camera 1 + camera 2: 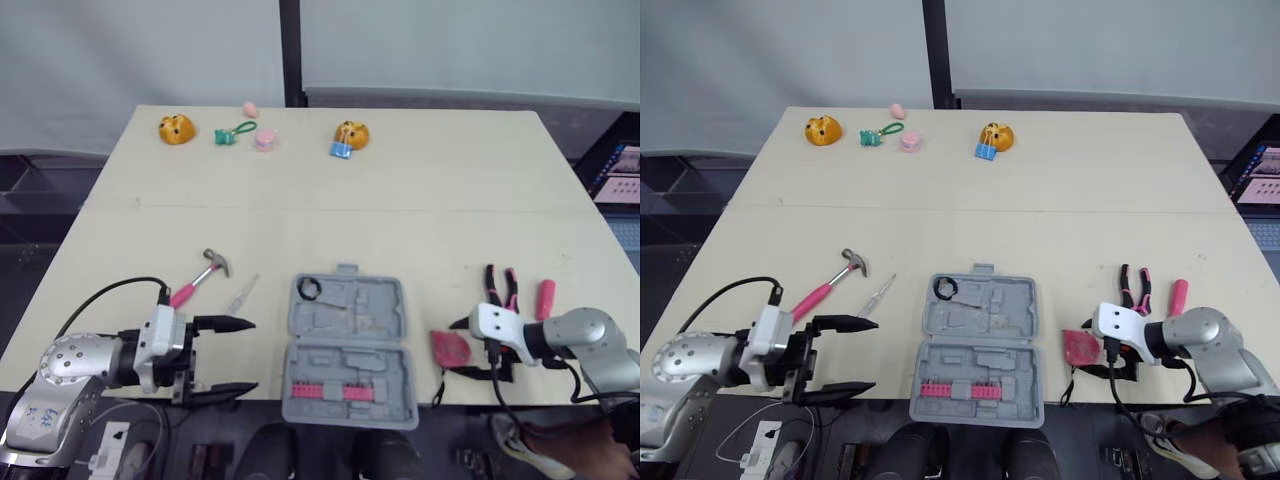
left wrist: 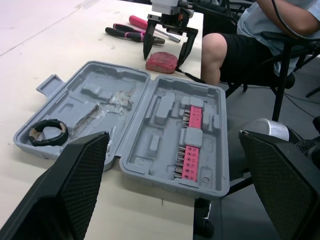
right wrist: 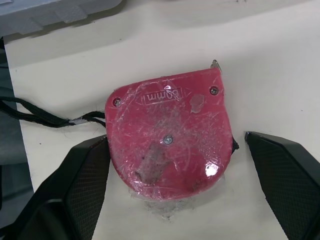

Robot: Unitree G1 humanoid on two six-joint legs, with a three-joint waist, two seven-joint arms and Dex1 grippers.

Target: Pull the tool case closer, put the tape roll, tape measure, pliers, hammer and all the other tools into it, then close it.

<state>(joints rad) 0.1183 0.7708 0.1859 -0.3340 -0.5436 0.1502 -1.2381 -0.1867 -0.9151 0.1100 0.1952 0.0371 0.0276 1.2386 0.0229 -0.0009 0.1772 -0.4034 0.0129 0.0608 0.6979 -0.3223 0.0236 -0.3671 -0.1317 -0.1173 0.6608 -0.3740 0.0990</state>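
The grey tool case (image 1: 385,300) lies open near the table's front edge, with a black tape roll (image 1: 309,288) in its far left corner and pink bits in the near half. The red tape measure (image 3: 170,135) lies right of the case, between the fingers of my open right gripper (image 1: 455,348), which stand either side of it. Pink-handled pliers (image 1: 500,287) and another pink-handled tool (image 1: 545,298) lie just beyond it. The pink-handled hammer (image 1: 200,280) and a small clear tool (image 1: 241,295) lie left of the case. My left gripper (image 1: 225,355) is open, empty, pointing at the case (image 2: 150,95).
Small toys sit along the far edge: two orange figures (image 1: 176,129) (image 1: 352,134), a green keychain (image 1: 234,132), a pink piece (image 1: 264,139) and a blue clip (image 1: 341,150). A seated person's leg (image 2: 225,55) and chair are by the table's front right.
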